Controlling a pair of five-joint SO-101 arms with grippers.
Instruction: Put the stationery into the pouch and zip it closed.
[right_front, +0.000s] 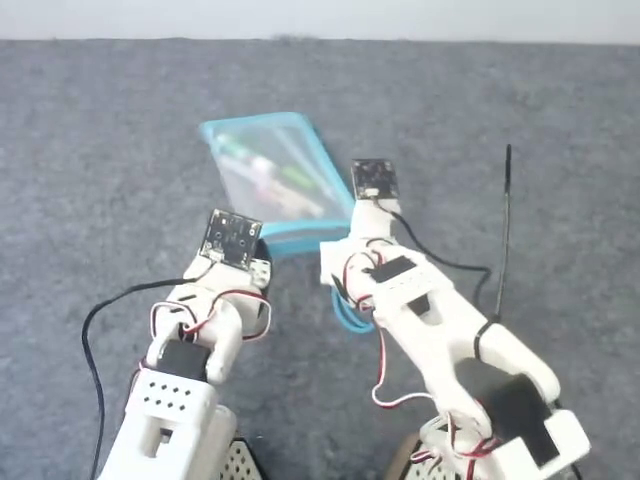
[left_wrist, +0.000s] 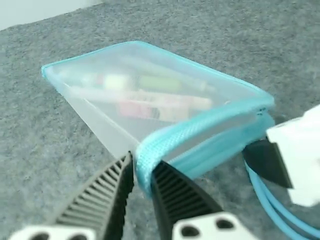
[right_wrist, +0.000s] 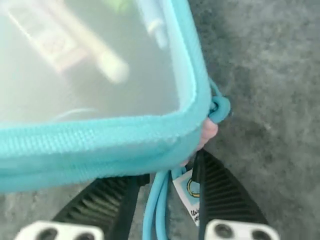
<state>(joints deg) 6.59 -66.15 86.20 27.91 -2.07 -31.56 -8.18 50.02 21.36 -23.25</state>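
Note:
A translucent pouch (right_front: 268, 172) with a teal zip edge lies on the grey mat, with pens and other stationery (right_front: 285, 178) inside it. My left gripper (right_front: 262, 258) is at the pouch's near left corner. In the left wrist view my left gripper (left_wrist: 142, 182) is shut on the teal zip edge of the pouch (left_wrist: 150, 100). My right gripper (right_front: 335, 262) is at the near right corner. In the right wrist view my right gripper (right_wrist: 167, 195) stands open below the pouch (right_wrist: 75, 75), with a blue cord loop (right_wrist: 154, 210) and a small tag (right_wrist: 189, 192) between its fingers.
A thin black cable (right_front: 505, 220) runs along the mat to the right of the right arm. Another black cable (right_front: 90, 340) loops at the left arm's side. The blue cord (right_front: 350, 315) hangs under the right arm. Grey mat lies open around the pouch.

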